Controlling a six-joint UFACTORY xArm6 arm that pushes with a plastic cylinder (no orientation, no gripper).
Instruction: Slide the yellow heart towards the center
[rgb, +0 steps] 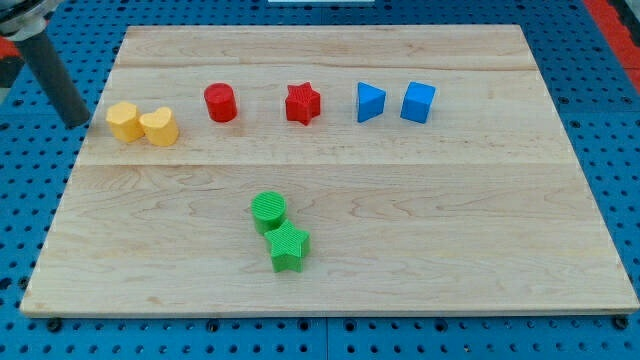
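The tip (78, 122), bare rod with nothing to clamp, sits just off the board at 9 o'clock of the yellow block, which touches the yellow heart. Risk: shoving both together.

The board (400, 230) is pale wood with a fine lengthwise grain, lying on a bright blue surface (30, 220) dotted with dark holes. At the frame's upper left sit two yellow blocks: a yellow heart (160, 127) and another yellow block (124, 121). Along the upper middle come a red cylinder (220, 102), a red star (302, 103), a blue triangle (370, 102) and a blue cube (418, 102). Lower centre hold a green cylinder (268, 211) and green star (288, 246), both ridged. The rod (55, 80) at far upper left is dark grey.
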